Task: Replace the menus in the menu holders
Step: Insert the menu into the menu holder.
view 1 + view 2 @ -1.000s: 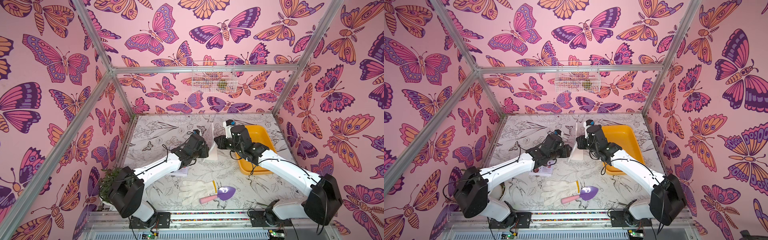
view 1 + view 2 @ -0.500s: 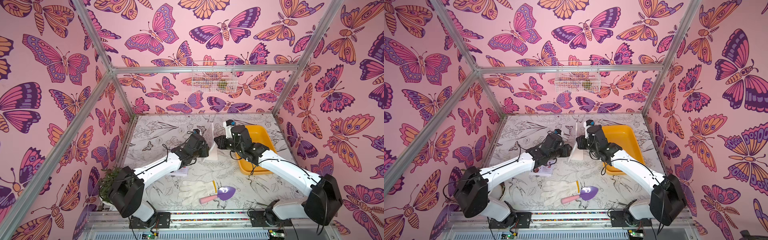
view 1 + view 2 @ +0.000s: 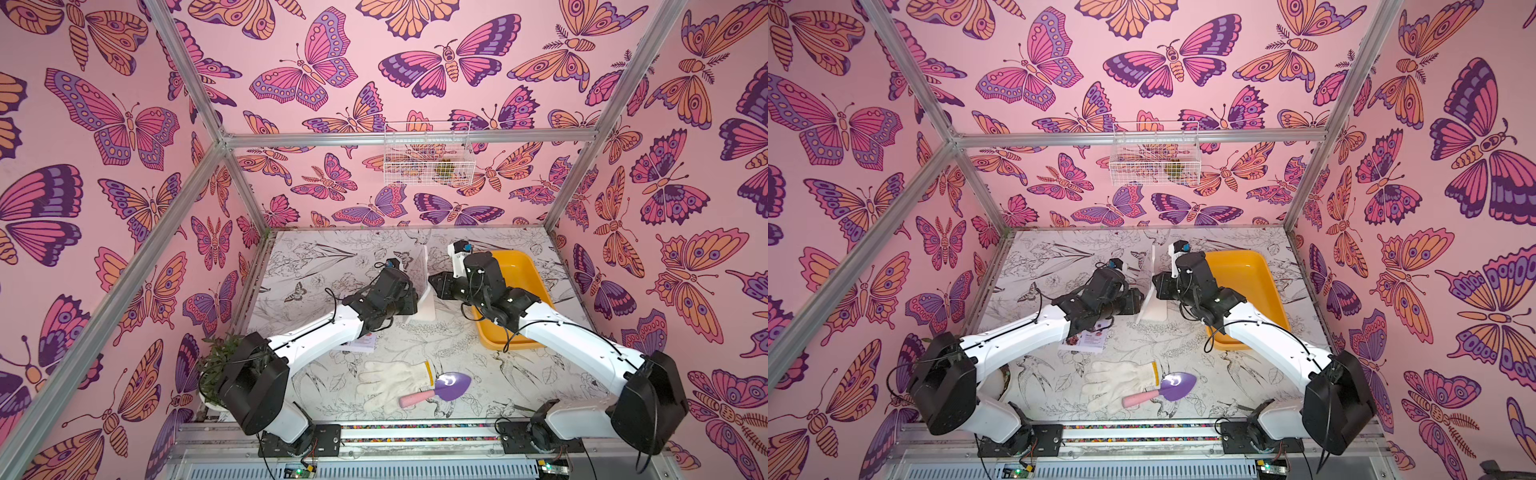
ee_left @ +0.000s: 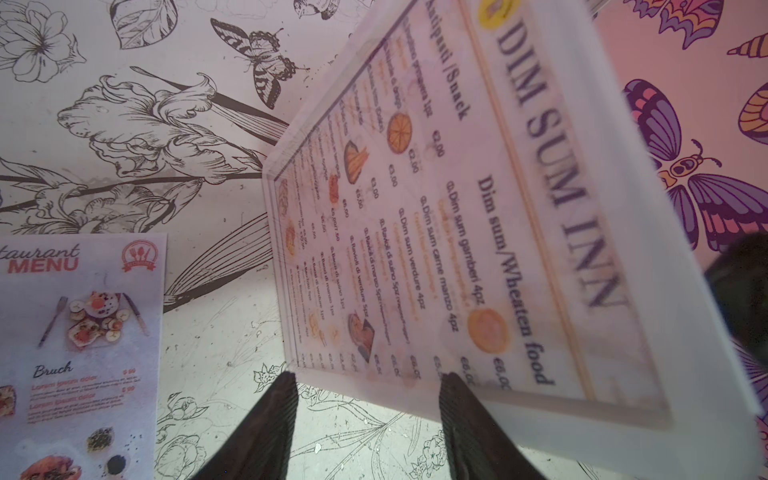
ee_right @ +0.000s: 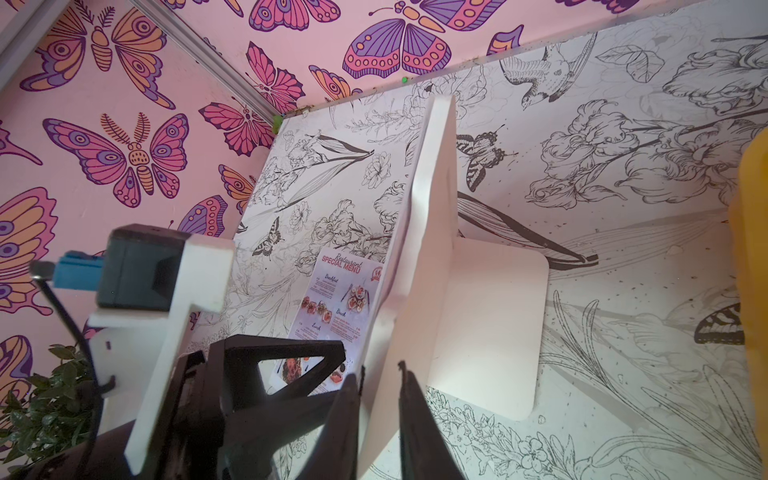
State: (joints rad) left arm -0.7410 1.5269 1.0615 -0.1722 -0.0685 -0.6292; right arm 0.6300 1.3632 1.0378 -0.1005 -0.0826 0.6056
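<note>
White-framed clear upright menu holder (image 4: 623, 208) stands on the flower-print table (image 3: 316, 257) with the white two-column "Dim Sum Inn" paper menu (image 4: 436, 208) seated inside it. Versus a second ago, both top views show nothing moved: both arms sit in the same pose against the holder. Now the right gripper (image 5: 378, 374) is narrow, straddling the top edge of the frame. Meanwhile the left gripper (image 4: 370, 380) is about half open and empty, fingertips at a side edge of the frame; touching or just short, can't tell. Pale red-headed "Special Menu" paper sheet (image 4: 79, 332) lies flat on the table beside the holder, partly under the left arm. My read: swap is either done or not begun, frames alone don't say; the static pose suggests a settle before moving on. Containers: yellow plastic tray (image 3: 523, 282) behind the right arm looks empty where visible; white wire basket (image 3: 428, 153) on the back wall holds something small, greenish, unidentifiable.
</note>
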